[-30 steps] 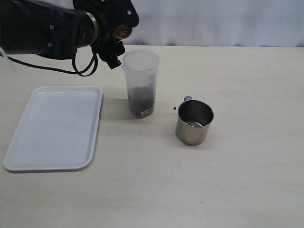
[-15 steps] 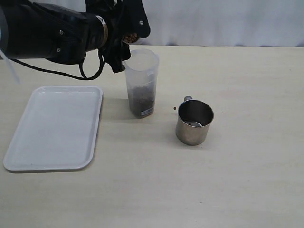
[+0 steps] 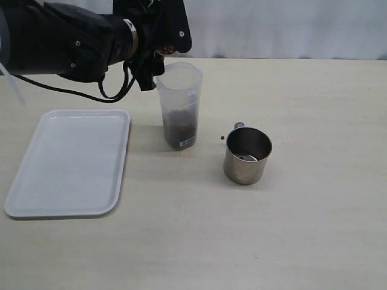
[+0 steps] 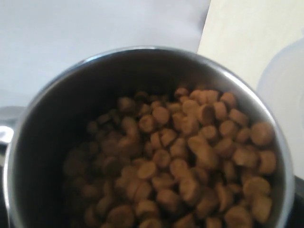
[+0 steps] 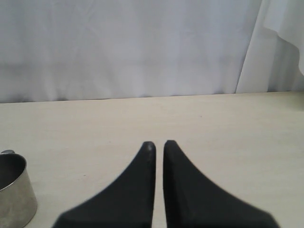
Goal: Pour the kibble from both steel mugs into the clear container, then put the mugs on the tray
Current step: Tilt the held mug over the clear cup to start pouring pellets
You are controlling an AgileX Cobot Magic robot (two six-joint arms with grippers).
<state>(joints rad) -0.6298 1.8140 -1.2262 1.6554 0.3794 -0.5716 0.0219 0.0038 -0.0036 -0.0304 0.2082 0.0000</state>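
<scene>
left arm [image 3: 72,45] further over clear container [image 3: 179,106]; end effector [image 3: 160,43] clamped on tilted steel mug [image 4: 71,99] of kibble [image 4: 190,152]

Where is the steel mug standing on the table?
The steel mug stands upright right of centre in the exterior view, beside and apart from the clear container.

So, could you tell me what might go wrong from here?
The tilted mug is full of kibble and the clear container has a narrow mouth, so pellets may spill; one stray pellet already lies by the empty mug. The mug is near the rim; a bump might tip the container.
</scene>
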